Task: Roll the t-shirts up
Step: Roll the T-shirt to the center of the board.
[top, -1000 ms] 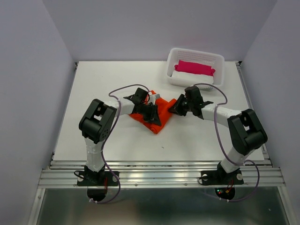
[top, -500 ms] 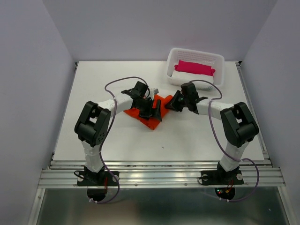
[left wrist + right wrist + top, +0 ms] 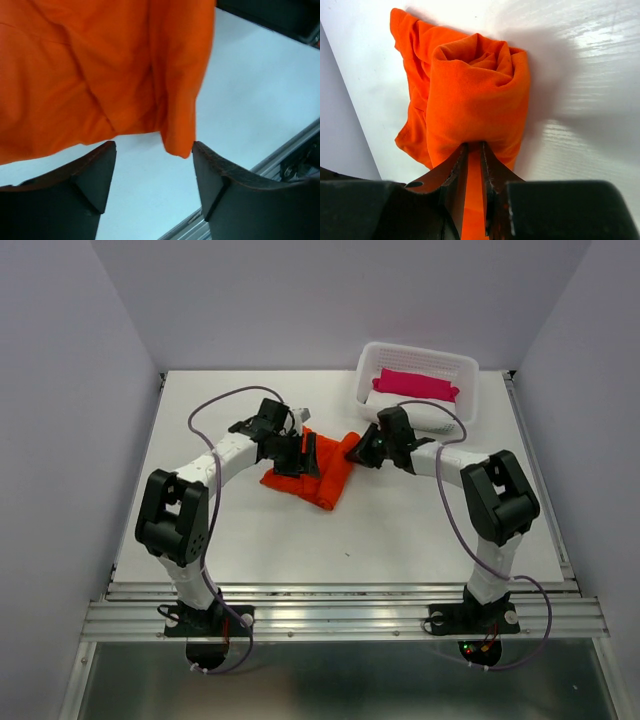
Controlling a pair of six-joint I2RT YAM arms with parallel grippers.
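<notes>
Two sets of jaws are at the t-shirt (image 3: 312, 468). My right jaws are clenched on a thin fold at the end of its rolled part, with orange cloth pinched between them. My left jaws stand released and wide; the shirt's loose edge lies just past their tips and they grip nothing. The shirt lies partly rolled and bunched near the middle of the white tabletop (image 3: 250, 530), between my two arms. Beyond the right arm, a white basket (image 3: 420, 350) holds a pink bundle (image 3: 415, 384) and a white bundle (image 3: 395, 410).
</notes>
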